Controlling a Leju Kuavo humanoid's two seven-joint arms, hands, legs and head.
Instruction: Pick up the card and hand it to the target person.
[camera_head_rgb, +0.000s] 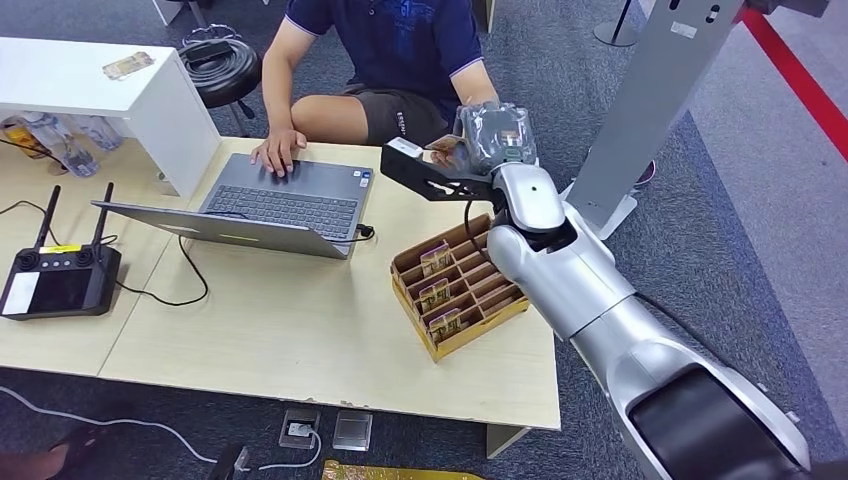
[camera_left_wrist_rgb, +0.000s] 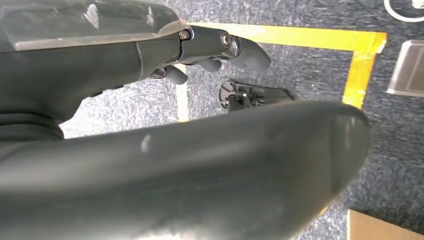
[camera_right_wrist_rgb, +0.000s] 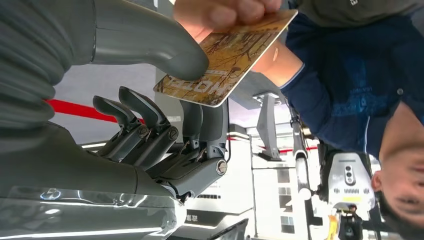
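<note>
Card, brown and gold printed plastic (camera_right_wrist_rgb: 227, 60), sits pinched between right hand (camera_right_wrist_rgb: 165, 120) thumb and fingers, long axis running outward into the seated person's hand (camera_right_wrist_rgb: 225, 12), which grips the far end. Left hand (camera_left_wrist_rgb: 210, 52) hangs open, empty.

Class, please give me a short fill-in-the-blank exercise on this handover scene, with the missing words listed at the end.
1. The right hand holds a ____ out toward the seated person.
2. The person's hand grips the far end of the card, while their other hand rests on the ____.
3. More cards stand in the compartments of a ____ box on the table.
4. A black remote control with two ____ lies on the table, beside the laptop.

Missing words: card; laptop; cardboard; antennas
</note>
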